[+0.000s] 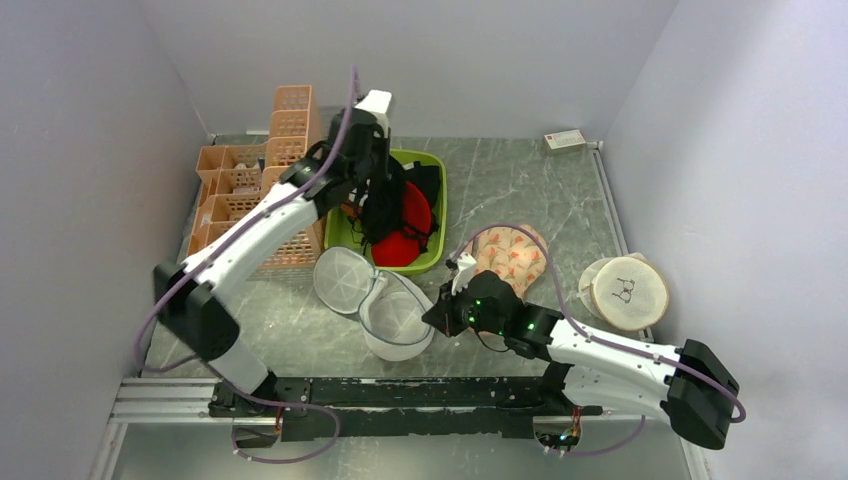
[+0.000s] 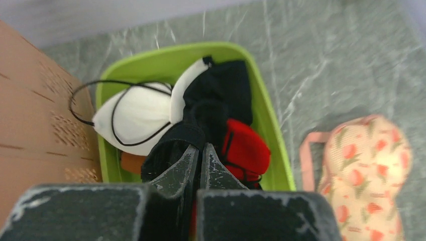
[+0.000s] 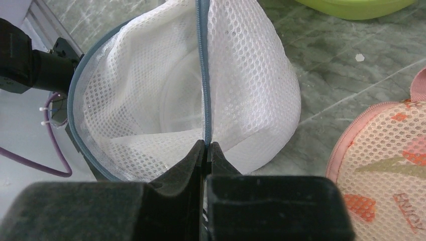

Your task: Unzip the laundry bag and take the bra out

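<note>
The laundry bag [image 1: 395,318] lies unzipped at the table's middle, its two white mesh halves spread side by side. My right gripper [image 1: 437,315] is shut on the bag's grey zip rim [image 3: 203,75], and the open half [image 3: 241,85] shows nothing inside. The red bra [image 1: 405,240] is at the green bin [image 1: 440,200], dark fabric hanging above it. My left gripper [image 1: 378,185] is above the bin. In the left wrist view it [image 2: 201,146] is shut on dark fabric, with red showing between the fingers, and the red cup [image 2: 246,148] lies just beyond.
The bin [image 2: 271,120] also holds a white-cupped bra [image 2: 133,118] and a black garment [image 2: 226,85]. Orange baskets [image 1: 250,180] stand left of the bin. A peach floral pouch [image 1: 510,258] and a cream round pouch [image 1: 622,292] lie to the right. A small white box [image 1: 565,140] sits at the back.
</note>
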`<state>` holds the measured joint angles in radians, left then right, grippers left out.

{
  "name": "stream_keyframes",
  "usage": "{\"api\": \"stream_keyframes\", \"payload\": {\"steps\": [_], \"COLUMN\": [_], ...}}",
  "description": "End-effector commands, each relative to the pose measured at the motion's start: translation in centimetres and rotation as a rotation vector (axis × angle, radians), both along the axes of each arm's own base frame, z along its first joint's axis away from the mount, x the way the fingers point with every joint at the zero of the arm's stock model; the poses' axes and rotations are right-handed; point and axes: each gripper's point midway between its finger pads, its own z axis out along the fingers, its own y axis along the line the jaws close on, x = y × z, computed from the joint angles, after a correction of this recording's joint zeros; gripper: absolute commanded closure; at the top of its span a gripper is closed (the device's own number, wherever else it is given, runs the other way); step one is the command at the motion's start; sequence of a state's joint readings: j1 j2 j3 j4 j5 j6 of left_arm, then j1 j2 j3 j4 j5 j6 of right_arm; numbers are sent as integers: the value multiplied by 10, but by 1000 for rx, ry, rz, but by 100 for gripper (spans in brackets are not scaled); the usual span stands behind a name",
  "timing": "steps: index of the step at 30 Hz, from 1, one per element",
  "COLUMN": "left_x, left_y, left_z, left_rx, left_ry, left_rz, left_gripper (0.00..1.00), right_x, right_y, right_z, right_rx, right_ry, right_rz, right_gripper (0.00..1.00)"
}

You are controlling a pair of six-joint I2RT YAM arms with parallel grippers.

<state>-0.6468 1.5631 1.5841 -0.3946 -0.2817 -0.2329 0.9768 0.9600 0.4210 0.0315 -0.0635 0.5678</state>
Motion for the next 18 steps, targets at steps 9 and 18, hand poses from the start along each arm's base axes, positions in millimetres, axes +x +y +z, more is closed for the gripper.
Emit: {"api": "stream_keyframes", "payload": {"steps": [9,18], "left_x": [14,-48], "left_y": [-1,21], "left_z": [-104,-65], "left_rx": [110,10], "left_ry": [236,230], "left_rz": [31,-40], "left_gripper": [56,4], "right_x": [-1,1], "right_y": [-5,2], "right_z": [7,4], "right_rx": [19,13], "right_ry": [-20,-28], "right_rz": [-16,10], "right_gripper": [100,100]}}
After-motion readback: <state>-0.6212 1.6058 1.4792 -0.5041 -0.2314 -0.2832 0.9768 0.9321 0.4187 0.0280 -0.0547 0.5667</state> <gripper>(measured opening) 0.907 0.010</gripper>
